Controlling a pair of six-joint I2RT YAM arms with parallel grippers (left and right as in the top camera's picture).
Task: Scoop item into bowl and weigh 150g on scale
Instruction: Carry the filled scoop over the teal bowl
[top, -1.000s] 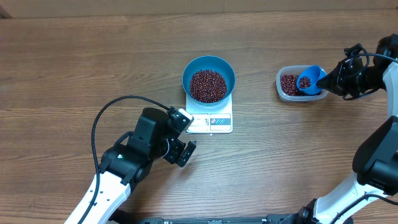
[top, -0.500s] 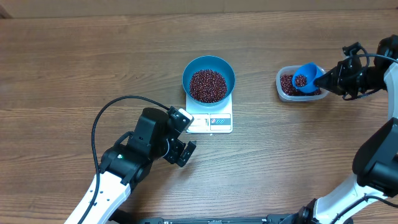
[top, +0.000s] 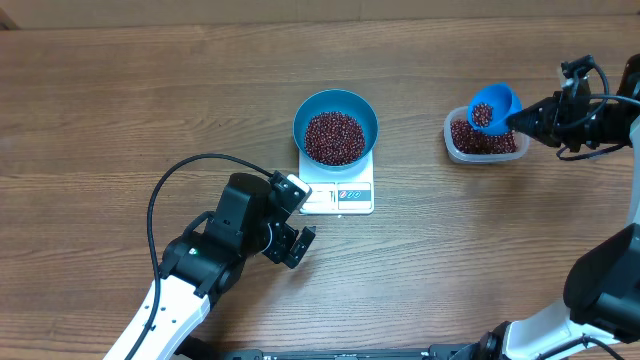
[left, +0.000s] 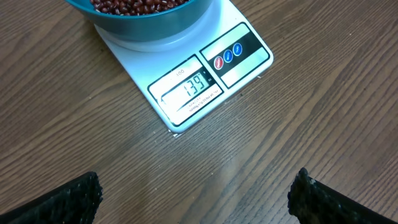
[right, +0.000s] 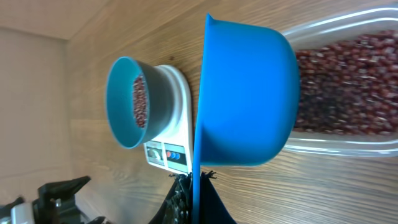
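Note:
The blue bowl (top: 303, 115) holds a heap of red-brown beans (top: 335, 137) and stands on the white scale (top: 347, 196) at mid-table. In the left wrist view the scale's display (left: 189, 90) reads 139. My left gripper (top: 303, 216) hovers open just in front of the scale, to its left, with nothing between its fingers (left: 71, 200). At the right, my right gripper (top: 522, 118) is shut on the handle of a small blue scoop (top: 492, 105). The scoop carries some beans and hangs above the far edge of the clear tub (top: 483, 140).
The clear tub (right: 348, 87) still contains a layer of beans. A black cable (top: 170, 185) loops from the left arm over the table's left half. Bare wood lies between the scale and the tub.
The right gripper has lifted the scoop out of the tub's beans and drawn it up and toward the far side, beans inside. The left arm has not moved.

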